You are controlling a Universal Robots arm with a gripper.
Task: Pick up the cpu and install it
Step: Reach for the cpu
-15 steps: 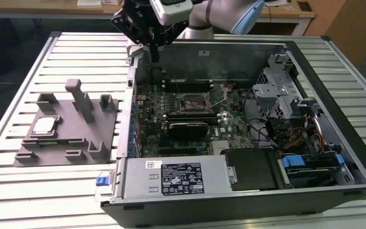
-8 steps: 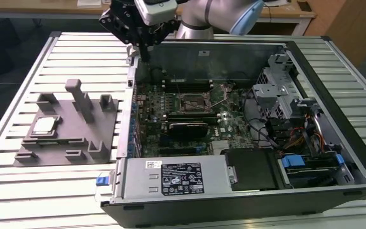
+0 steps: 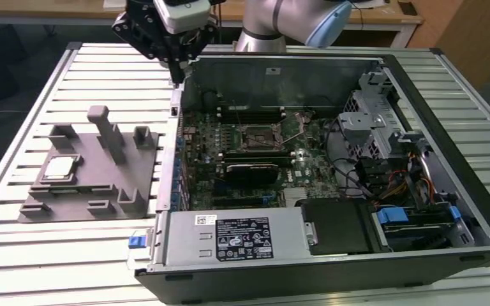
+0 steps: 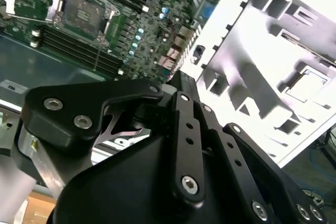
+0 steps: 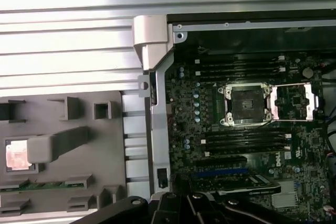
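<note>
- The chip (image 3: pixel 60 167) lies on the grey tray (image 3: pixel 92 197), well apart from the pincer (image 3: pixel 178 75), which is pressed together and empty
- The first wrist view looks into the bare socket (image 5: pixel 245 104)

An open computer case (image 3: pixel 313 80) lies on a slatted metal table (image 3: pixel 109 76), just beside a grey moulded holder (image 3: pixel 100 186).

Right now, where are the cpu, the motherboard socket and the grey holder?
cpu (image 3: pixel 60 167): exterior view, middle of its shiny metal top.
socket (image 5: pixel 244 105): first wrist view, its dark centre.
grey holder (image 3: pixel 66 213): exterior view, bare part of its base.
</note>
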